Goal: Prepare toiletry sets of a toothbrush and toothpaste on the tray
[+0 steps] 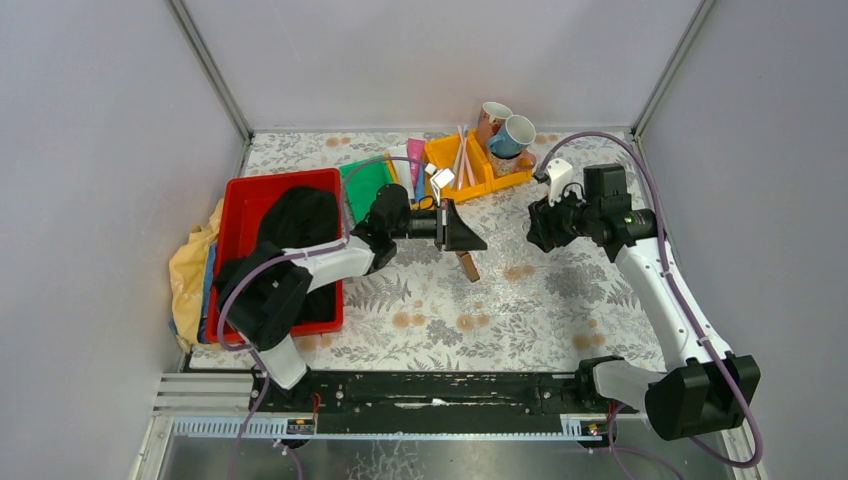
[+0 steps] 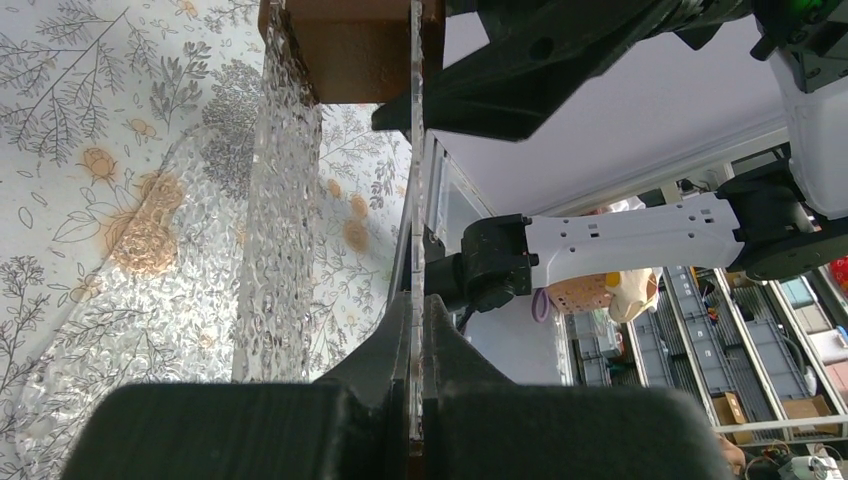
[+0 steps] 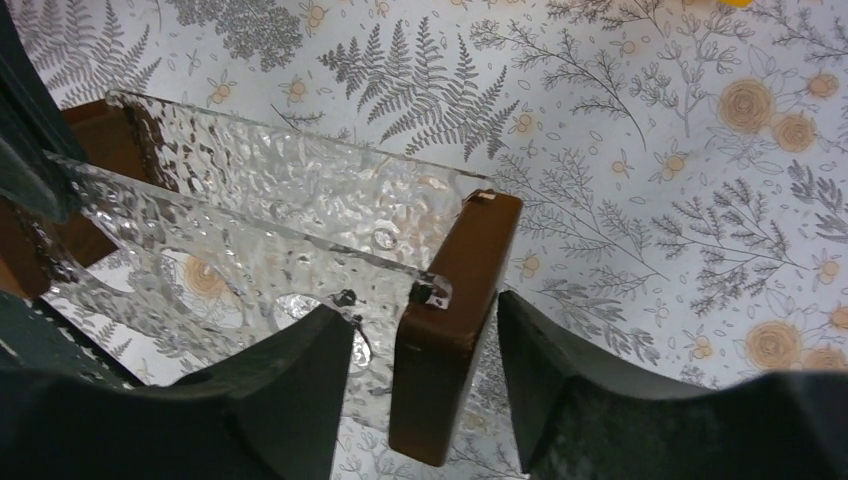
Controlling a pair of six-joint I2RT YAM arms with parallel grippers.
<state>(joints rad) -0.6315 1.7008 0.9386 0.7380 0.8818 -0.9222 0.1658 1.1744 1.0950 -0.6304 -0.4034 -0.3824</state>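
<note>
The tray [image 3: 290,190] is a clear textured plate with brown wooden end blocks, held tilted above the table. My left gripper [image 2: 418,300] is shut on its thin clear edge [image 2: 417,200]. My right gripper [image 3: 420,308] stands open with its fingers either side of one brown block [image 3: 455,300], a gap showing on both sides. From above, the left gripper [image 1: 460,232] and right gripper [image 1: 535,225] face each other at mid-table. Toothbrushes [image 1: 462,152] lean in a yellow bin [image 1: 500,178] at the back. A pink toothpaste tube [image 1: 416,162] lies just left of that bin.
A red bin [image 1: 240,200] with black cloth sits at the left, over yellow cloth [image 1: 190,270]. Something flat and green [image 1: 365,185] lies beside it. Three mugs [image 1: 505,128] are stacked in the right part of the yellow bin. Grey walls close the back and sides.
</note>
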